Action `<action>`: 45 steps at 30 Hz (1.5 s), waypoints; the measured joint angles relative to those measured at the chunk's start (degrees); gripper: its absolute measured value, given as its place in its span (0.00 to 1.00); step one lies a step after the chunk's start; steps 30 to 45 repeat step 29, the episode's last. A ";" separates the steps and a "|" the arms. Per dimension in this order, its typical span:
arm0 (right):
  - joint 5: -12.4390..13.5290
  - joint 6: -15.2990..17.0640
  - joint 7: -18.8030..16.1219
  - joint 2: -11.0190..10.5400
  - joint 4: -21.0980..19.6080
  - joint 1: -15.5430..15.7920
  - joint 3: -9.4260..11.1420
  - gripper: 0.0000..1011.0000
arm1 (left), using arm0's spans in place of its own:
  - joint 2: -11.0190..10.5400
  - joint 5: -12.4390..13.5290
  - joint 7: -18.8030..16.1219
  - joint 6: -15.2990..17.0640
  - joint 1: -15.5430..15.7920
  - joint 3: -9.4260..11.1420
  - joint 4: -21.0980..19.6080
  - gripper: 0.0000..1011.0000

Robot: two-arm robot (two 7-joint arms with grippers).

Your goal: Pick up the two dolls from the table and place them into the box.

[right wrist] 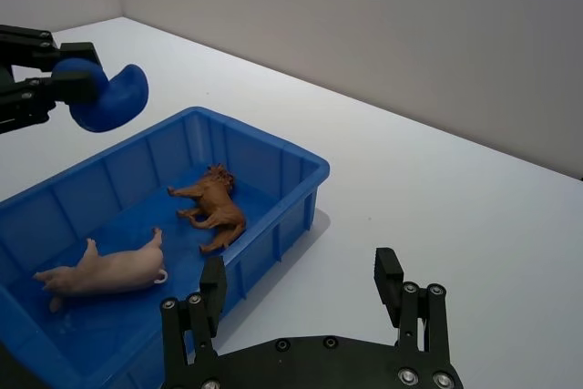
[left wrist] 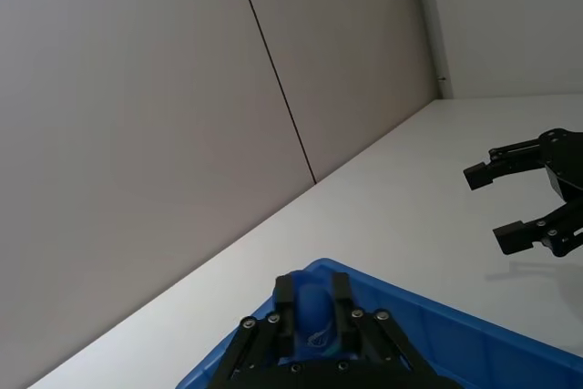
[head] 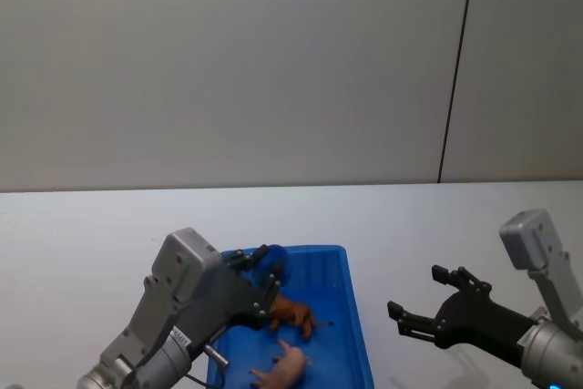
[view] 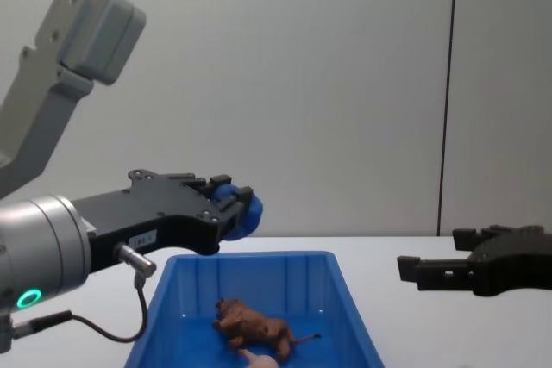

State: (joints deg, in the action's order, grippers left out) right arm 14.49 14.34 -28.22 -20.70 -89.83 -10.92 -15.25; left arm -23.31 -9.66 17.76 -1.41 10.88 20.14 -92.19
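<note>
Both dolls are lying inside the box (head: 351,316).
The lion (head: 293,314) and pig (head: 284,366) are resting there; left gripper (head: 264,271) is gripping a blue object (right wrist: 107,97) above, right gripper (head: 419,302) hovering over the counter (head: 91,234), jaws wide.

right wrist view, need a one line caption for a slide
Lion and pig lie in the blue bin; left gripper holds a blue object above it; right gripper open.

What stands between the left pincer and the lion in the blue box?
Nothing visible. The left pincer, shut on a small blue object, is above the far end of the box; the lion lies uncovered inside, beside the pig.
</note>
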 joint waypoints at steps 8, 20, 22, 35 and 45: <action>0.00 0.00 0.00 0.00 0.00 0.00 0.00 0.99 | 0.23 0.88 0.25 -0.80 0.15 0.15 0.46 0.46; 0.00 0.00 0.00 0.00 0.00 0.00 0.00 0.99 | 0.59 1.53 0.37 -1.89 0.31 0.29 0.90 0.81; 0.00 0.00 0.00 0.00 0.00 0.00 0.00 0.99 | 0.65 1.53 0.36 -2.27 0.32 0.29 0.96 0.88; 0.00 0.00 0.00 0.00 0.00 0.00 0.00 0.99 | 0.79 1.50 0.15 -3.01 0.32 0.28 1.05 0.99; 0.00 0.00 0.00 0.00 0.00 0.00 0.00 0.99 | 0.79 1.50 0.15 -3.01 0.32 0.28 1.05 0.99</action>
